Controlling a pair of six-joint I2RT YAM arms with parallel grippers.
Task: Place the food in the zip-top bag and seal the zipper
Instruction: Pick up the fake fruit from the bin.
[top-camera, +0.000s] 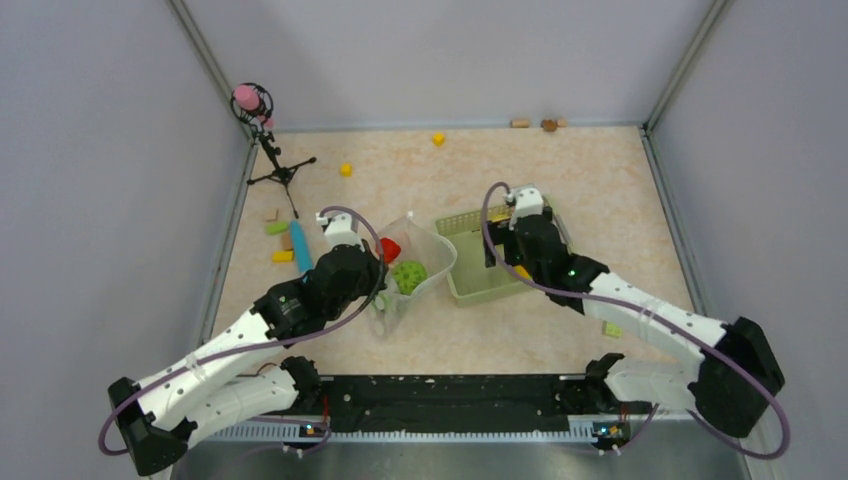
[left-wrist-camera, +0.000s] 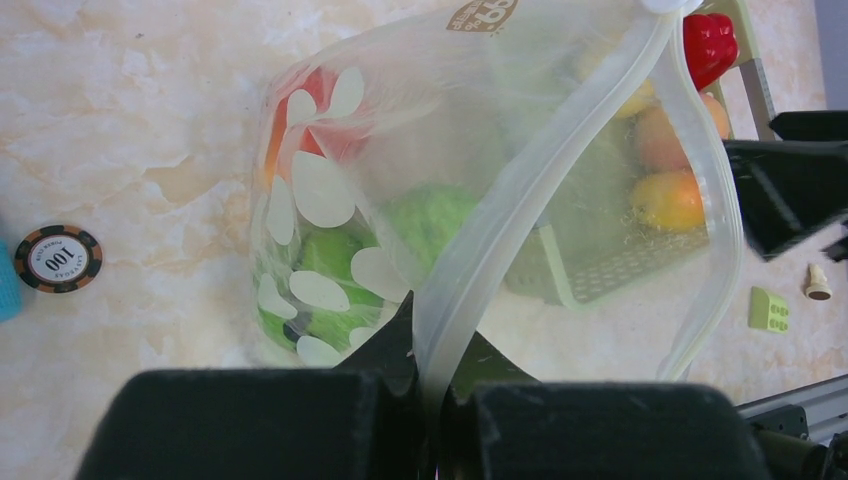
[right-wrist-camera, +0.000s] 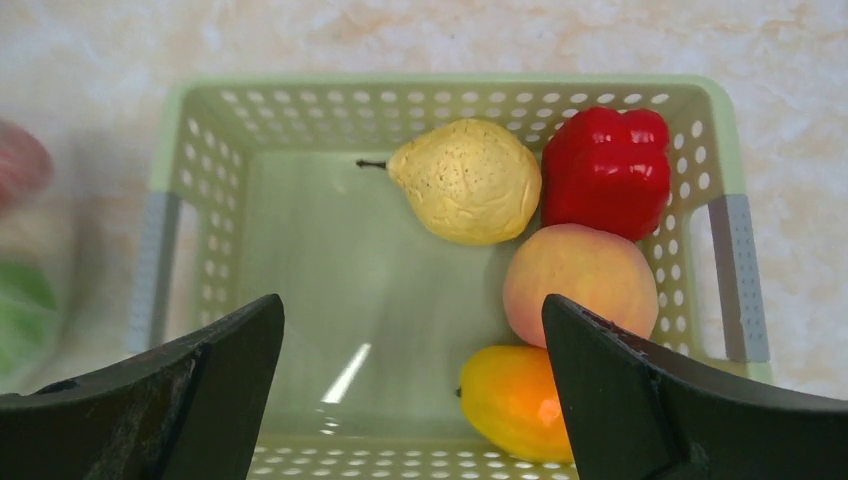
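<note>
Zip-top bag (left-wrist-camera: 340, 200), clear dotted plastic, hangs mouth-open from left tool (left-wrist-camera: 432, 385), which is pinching its whitish zipper strip (left-wrist-camera: 545, 170). Right tool (right-wrist-camera: 410, 325) is spread wide above pale green slatted basket (right-wrist-camera: 200, 110), with peach-orange toy fruit (right-wrist-camera: 580, 285) just inside its right finger. Suggest: centre over one piece, descend straight, close gently, keep clear of the basket wall.

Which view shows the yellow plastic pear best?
Right wrist view: the yellow plastic toy pear lies unobstructed in the pale green basket. From above, the right arm covers it; the left wrist blurs it behind the dotted clear bag.
</note>
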